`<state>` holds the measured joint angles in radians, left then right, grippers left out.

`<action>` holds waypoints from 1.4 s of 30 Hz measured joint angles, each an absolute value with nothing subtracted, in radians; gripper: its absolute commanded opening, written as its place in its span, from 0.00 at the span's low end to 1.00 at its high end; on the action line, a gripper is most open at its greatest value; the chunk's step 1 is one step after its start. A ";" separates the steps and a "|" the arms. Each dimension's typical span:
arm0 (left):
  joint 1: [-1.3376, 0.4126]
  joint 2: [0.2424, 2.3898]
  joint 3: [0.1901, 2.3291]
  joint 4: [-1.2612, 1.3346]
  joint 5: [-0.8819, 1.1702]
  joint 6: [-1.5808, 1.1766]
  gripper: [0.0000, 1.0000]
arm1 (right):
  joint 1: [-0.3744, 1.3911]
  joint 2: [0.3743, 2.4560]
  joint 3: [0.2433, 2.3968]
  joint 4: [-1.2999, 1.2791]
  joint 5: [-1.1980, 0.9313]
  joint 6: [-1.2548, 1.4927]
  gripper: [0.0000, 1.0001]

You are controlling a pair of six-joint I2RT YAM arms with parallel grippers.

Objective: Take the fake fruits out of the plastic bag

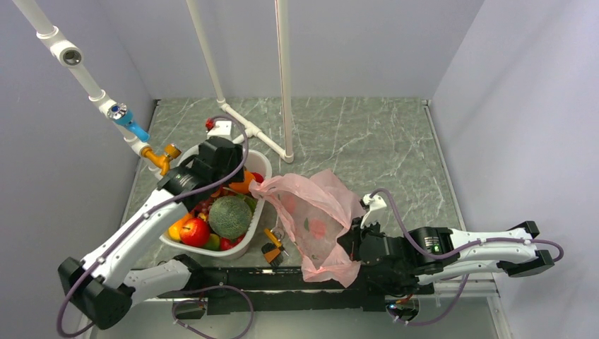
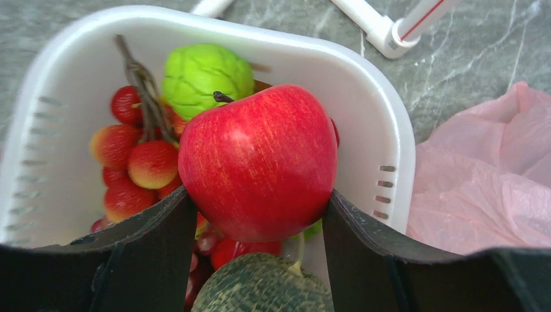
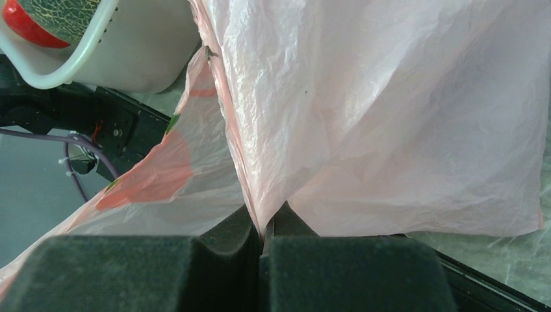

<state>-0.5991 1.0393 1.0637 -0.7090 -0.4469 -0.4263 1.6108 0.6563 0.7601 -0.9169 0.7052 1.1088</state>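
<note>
Left wrist view shows our left gripper (image 2: 258, 195) clenched on a glossy red fruit (image 2: 258, 153), pinched between both fingers above the white basket (image 2: 397, 140), with the netted melon (image 2: 260, 289) just below it. Our right gripper (image 3: 262, 227) grasps a fold of the pink plastic bag (image 3: 390, 117), its jaws pressed together on the film. From above, we see the bag held open above the table (image 1: 395, 141) just right of the basket, one corner reaching its rim.

A grey-green marbled surface (image 1: 381, 134) carries a white basket (image 1: 260, 210) at the left, a crumpled pink plastic bag (image 1: 318, 212) touching its rim, a white pipe frame (image 1: 265, 138) behind, and a small orange clip (image 1: 272, 247) in front
</note>
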 measured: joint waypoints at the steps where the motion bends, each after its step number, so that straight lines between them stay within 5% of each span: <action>1: -0.591 1.061 1.064 -0.700 -0.422 -0.426 0.46 | 1.611 0.653 0.760 -0.917 0.705 1.110 0.00; 10: -0.568 1.168 1.064 -0.688 -0.292 -0.407 0.99 | 1.611 0.649 0.760 -0.918 0.705 1.110 0.00; 22: -0.564 1.028 1.080 -0.756 -0.243 -0.405 0.99 | 1.611 0.653 0.760 -0.915 0.704 1.109 0.00; 35: -0.564 0.622 1.086 -0.768 0.148 -0.413 0.98 | 1.611 0.667 0.760 -0.905 0.705 1.092 0.00; 42: -0.564 0.553 1.024 -0.742 0.356 -0.428 0.84 | 1.611 0.684 0.763 -0.893 0.706 1.081 0.00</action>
<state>-0.5640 0.5526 1.0237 -0.7418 0.3565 -0.4282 1.6108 0.6838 0.7628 -0.8932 0.7055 1.0809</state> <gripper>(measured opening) 0.933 0.007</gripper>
